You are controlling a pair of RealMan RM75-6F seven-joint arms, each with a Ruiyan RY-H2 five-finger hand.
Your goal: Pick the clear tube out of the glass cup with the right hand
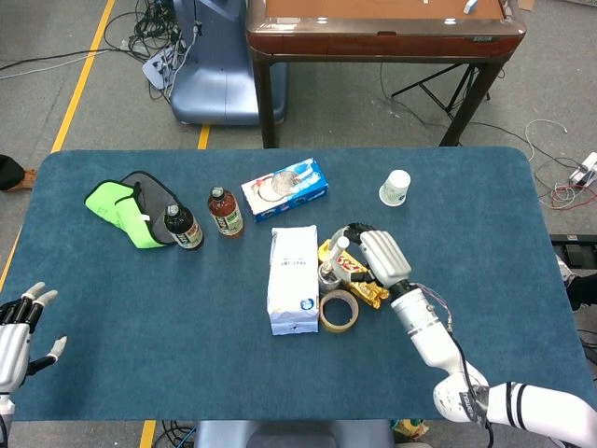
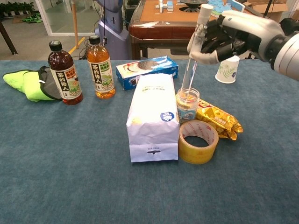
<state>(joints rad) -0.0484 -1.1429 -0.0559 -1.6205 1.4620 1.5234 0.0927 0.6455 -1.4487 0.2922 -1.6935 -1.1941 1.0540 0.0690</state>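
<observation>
The glass cup (image 2: 187,105) with a printed label stands mid-table between the white bag (image 2: 152,117) and a yellow snack packet (image 2: 217,121); from the head camera the glass cup (image 1: 328,273) is partly hidden. My right hand (image 2: 229,36) grips the upper part of the clear tube (image 2: 192,58), which has a white cap. The tube is lifted nearly upright, its lower end just at the cup's mouth. In the head view my right hand (image 1: 383,259) hovers over the cup, with the tube (image 1: 337,252) showing at its left. My left hand (image 1: 20,329) is open at the table's left edge.
A yellow tape roll (image 2: 198,142) lies in front of the cup. Two tea bottles (image 2: 65,73) (image 2: 101,67), a blue cookie box (image 2: 147,71) and a green cloth (image 2: 27,84) are to the left. A paper cup (image 2: 227,69) stands at the back right.
</observation>
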